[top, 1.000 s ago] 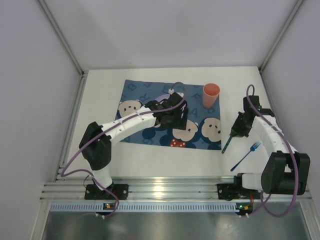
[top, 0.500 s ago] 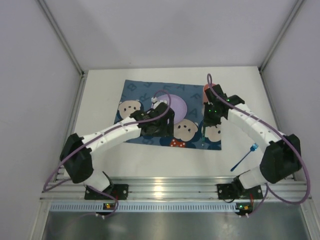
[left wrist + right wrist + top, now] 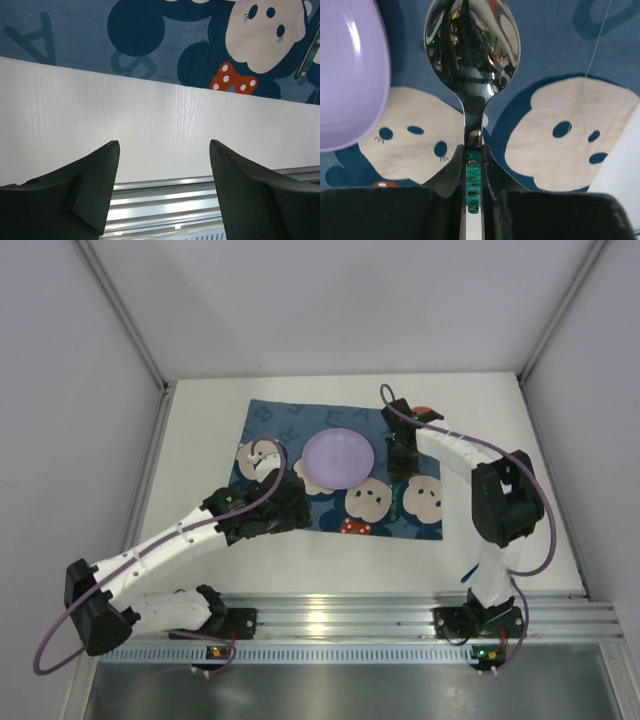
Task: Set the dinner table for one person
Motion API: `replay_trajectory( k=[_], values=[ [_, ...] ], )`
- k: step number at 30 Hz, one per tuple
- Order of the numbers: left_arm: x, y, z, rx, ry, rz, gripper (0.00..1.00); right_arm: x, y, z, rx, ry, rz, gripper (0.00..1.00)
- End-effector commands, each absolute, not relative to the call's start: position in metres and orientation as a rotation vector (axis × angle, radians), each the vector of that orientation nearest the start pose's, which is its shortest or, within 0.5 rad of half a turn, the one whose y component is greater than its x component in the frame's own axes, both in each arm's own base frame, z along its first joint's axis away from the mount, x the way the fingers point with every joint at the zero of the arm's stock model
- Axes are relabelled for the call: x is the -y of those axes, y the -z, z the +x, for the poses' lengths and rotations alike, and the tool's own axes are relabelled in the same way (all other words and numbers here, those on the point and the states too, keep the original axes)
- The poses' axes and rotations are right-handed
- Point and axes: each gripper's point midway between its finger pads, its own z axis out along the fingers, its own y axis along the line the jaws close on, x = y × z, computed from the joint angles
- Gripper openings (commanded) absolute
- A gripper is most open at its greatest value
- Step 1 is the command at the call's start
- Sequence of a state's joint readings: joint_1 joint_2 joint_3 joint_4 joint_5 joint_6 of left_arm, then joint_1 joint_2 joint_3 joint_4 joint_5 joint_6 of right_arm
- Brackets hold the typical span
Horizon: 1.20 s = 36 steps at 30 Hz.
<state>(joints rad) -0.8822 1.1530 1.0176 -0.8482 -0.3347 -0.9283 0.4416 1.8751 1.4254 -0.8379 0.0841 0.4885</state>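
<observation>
The dinner table (image 3: 380, 560) is a matte white rectangle filling the enclosure floor, with a ribbed aluminium rail (image 3: 340, 620) along its 6 o'clock edge (arm bases bolted there). The left gripper (image 3: 164, 150) gapes wide and empty above bare tabletop. The right gripper (image 3: 470, 152) pinches a green-handled spoon (image 3: 471, 45) at 3 o'clock of the purple plate (image 3: 338, 458).

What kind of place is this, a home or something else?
Probably a robot test cell, not a home: plain white panels enclose the dinner table, an aluminium rail carries two arm bases, and a cartoon placemat holds a purple plate.
</observation>
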Motion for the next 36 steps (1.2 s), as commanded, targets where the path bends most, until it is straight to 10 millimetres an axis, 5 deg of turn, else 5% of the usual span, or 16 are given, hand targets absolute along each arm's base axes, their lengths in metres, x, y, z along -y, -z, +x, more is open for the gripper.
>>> replay_trajectory(
  k=[1, 3, 7, 11, 18, 26, 31, 36],
  values=[
    [0.186, -0.159, 0.197, -2.482, 0.289, -0.250, 0.78, -0.180, -0.068, 0.372, -2.781, -0.088, 0.053, 0.00],
    [0.185, -0.160, 0.197, -2.479, 0.285, -0.248, 0.78, -0.182, -0.063, 0.377, -2.786, -0.082, 0.056, 0.00],
    [0.187, -0.161, 0.201, -2.476, 0.274, -0.232, 0.78, -0.182, -0.048, 0.376, -2.818, -0.063, 0.060, 0.21],
    [0.199, -0.161, 0.211, -2.474, 0.272, -0.177, 0.78, -0.183, -0.051, 0.375, -2.812, -0.067, 0.058, 0.29],
    [0.228, -0.164, 0.240, -2.472, 0.266, -0.064, 0.78, -0.189, -0.091, 0.363, -2.749, -0.145, 0.065, 0.32],
    [0.261, -0.152, 0.260, -2.502, 0.336, 0.042, 0.78, -0.177, -0.159, 0.364, -2.605, -0.172, 0.104, 0.38],
    [0.272, -0.154, 0.273, -2.501, 0.349, 0.092, 0.78, -0.160, -0.162, 0.381, -2.608, -0.147, 0.158, 0.39],
    [0.267, -0.154, 0.283, -2.502, 0.359, 0.084, 0.78, -0.169, -0.167, 0.388, -2.592, -0.164, 0.098, 0.46]
  ],
)
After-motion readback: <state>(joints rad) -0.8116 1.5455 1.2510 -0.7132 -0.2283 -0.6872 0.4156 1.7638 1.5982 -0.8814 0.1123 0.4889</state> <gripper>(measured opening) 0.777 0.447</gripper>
